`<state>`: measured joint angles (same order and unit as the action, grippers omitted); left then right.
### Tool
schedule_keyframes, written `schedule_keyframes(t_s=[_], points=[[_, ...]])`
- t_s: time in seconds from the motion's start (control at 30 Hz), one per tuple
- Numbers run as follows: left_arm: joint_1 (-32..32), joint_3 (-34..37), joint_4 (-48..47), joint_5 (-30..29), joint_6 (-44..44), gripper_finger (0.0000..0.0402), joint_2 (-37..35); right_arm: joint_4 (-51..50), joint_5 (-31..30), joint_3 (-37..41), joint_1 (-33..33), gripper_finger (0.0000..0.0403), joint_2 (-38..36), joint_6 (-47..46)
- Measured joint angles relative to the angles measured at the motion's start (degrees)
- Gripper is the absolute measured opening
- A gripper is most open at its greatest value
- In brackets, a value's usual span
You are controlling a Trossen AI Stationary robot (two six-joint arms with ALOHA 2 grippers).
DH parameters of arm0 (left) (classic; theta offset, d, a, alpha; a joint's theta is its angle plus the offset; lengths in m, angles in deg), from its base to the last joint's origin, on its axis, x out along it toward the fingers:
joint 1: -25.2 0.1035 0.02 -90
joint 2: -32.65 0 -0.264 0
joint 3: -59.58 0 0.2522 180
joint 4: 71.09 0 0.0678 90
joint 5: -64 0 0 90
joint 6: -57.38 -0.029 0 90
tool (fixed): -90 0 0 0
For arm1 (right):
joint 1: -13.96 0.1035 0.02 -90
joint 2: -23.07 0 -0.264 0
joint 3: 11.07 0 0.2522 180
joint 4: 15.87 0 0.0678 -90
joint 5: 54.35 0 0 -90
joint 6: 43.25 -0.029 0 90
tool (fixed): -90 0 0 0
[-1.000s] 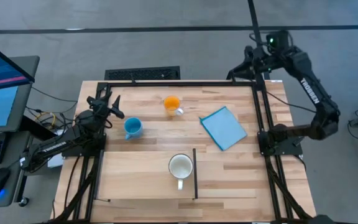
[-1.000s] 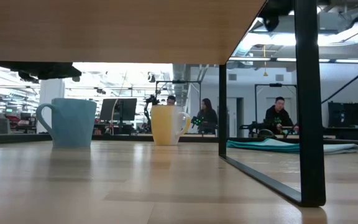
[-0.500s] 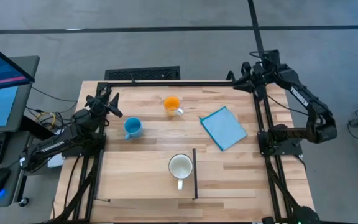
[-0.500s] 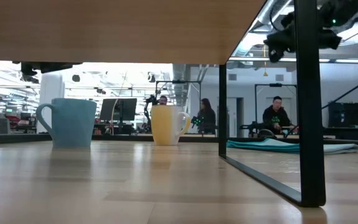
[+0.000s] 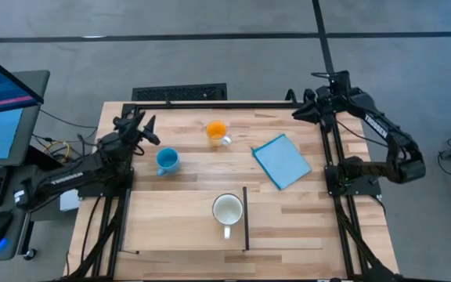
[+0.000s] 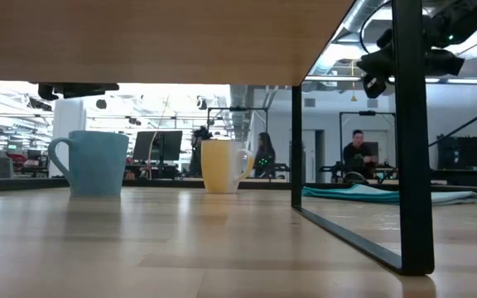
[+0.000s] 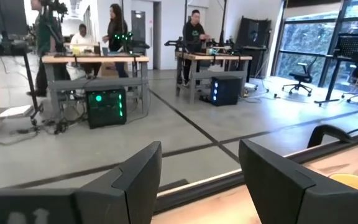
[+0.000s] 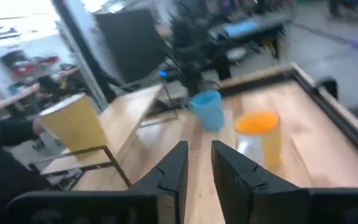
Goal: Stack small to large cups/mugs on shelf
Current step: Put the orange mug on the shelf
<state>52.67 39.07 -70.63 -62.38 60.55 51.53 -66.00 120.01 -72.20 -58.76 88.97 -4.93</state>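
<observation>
- Wooden worktop (image 5: pixel 304 211) carrying three mugs, none stacked yet: white mug (image 5: pixel 227 211) already on the shelf (image 5: pixel 178 227), just left of the black strip (image 5: pixel 246 218) at its right edge, handle toward the near side.
- Light blue mug (image 5: pixel 167 160) standing apart to the far left of the shelf; orange mug (image 5: pixel 217 131) farther off, near the middle of the far edge. Both upright, well apart from each other and from the white mug.
- Light blue cloth (image 5: pixel 281 160) lying flat to the right of the orange mug, no part in the task.
- Left gripper (image 5: pixel 142 128) hanging above the far left part of the worktop, just beyond the light blue mug; jaws parted wide and holding nothing, as the left wrist view shows.
- Right gripper (image 5: pixel 304 112) raised over the far right corner, pointed toward the orange mug; jaws nearly together with a narrow gap, nothing between them.
- Step in hand, by judgement: the reach toward a first mug, no grasp begun.
- Next move likely calls for lowering onto a mug rim or handle, jaws wide enough to straddle the wall, then carrying it to the shelf beside or into the white mug.
- People visible at benches in the room beyond, away from the worktop.
</observation>
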Motion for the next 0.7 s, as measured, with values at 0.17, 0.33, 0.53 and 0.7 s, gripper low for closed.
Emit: schedule_keyframes(t_s=[0.17, 0.33, 0.53, 0.7], points=[[0.00, -0.02, 6.80, -0.01, -4.10, 0.0206, 5.84, 4.71, -9.33, 0.00, 2.76, 0.0086, -4.92, -7.84], [0.00, -0.02, 10.53, 0.00, -5.23, 0.0206, 10.17, 15.79, -22.45, 0.00, 9.68, 0.0086, -10.11, -21.36], [0.00, -0.02, 10.95, 0.00, -4.60, 0.0206, 12.32, 33.32, -43.38, 5.72, 19.68, 0.0086, -18.14, -36.82], [0.00, -0.02, 11.24, 0.07, -4.56, 0.0206, 12.21, 39.05, -56.36, 16.15, 22.13, 0.0086, -29.09, -42.56]])
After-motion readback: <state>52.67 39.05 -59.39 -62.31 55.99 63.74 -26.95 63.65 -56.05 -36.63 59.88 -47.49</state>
